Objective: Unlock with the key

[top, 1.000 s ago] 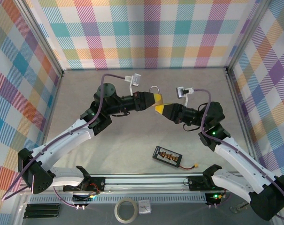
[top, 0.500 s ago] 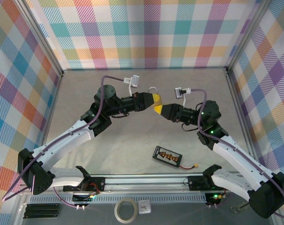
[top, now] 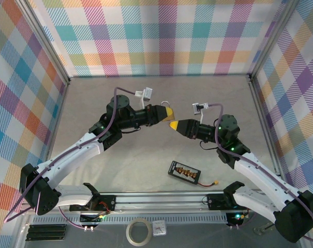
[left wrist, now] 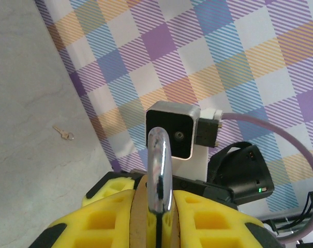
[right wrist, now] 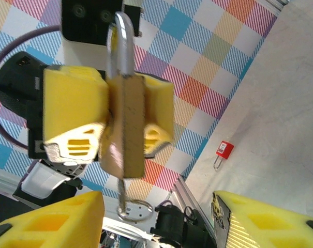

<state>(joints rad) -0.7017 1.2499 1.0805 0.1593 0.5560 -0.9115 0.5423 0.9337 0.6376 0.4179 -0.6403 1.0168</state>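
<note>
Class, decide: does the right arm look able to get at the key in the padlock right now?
Probably yes: its open fingers face the key, which juts clear of the padlock with nothing between.

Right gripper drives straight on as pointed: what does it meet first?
Likely the small silver key and ring under the brass padlock clamped by the left gripper; depth unclear.

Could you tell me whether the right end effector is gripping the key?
No, the right end effector is open, its fingers clear of the key, which hangs from the padlock.
</note>
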